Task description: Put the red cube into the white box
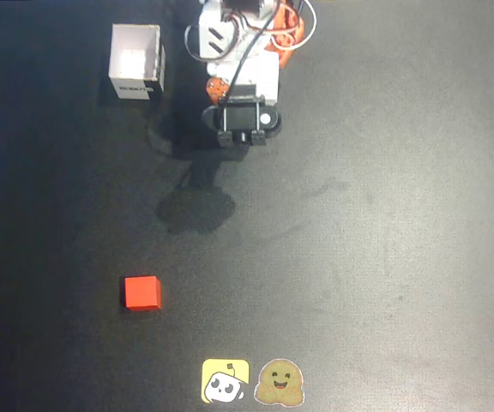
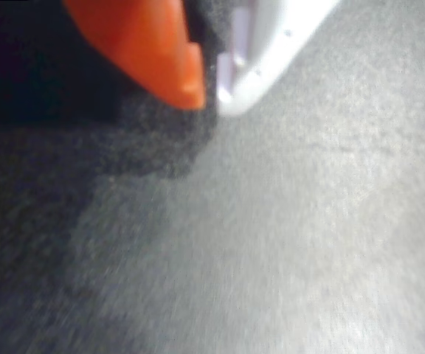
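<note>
The hand (image 2: 211, 92), one orange and one white finger nearly pressed together and holding nothing, hung over the black counter (image 1: 384, 215). One small matte red cube (image 1: 141, 293) lay well apart from one white open-topped box (image 1: 135, 63).

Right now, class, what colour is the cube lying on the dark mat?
Red-orange; the cube shows best in the overhead view.
</note>
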### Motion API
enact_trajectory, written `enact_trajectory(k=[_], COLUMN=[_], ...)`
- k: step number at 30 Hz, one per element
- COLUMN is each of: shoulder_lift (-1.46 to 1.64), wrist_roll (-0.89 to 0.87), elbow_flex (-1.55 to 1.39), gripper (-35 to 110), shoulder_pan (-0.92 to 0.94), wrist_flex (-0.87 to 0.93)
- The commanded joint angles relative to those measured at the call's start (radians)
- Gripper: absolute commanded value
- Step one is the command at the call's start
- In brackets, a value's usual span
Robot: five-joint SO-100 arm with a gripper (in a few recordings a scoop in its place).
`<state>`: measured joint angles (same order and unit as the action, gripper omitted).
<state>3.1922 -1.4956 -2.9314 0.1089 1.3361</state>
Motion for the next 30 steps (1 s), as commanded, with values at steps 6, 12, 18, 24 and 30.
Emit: enact_trajectory(k=[6,12,18,24,30], shoulder_lift=[-0.347,-0.741,-1.035,-1.267,-1.476], wrist_roll=[0.037,0.04,0.04,0.037,0.038], elbow_flex=[0.296,0.629,0.856,1.003,1.175], gripper=[0,0,0,0,3], shoulder_pan=[0.058,0.126,0.199,0.247,0.279], wrist_flex=[-0.094,-0.098,-0.13,-0.199,-0.213])
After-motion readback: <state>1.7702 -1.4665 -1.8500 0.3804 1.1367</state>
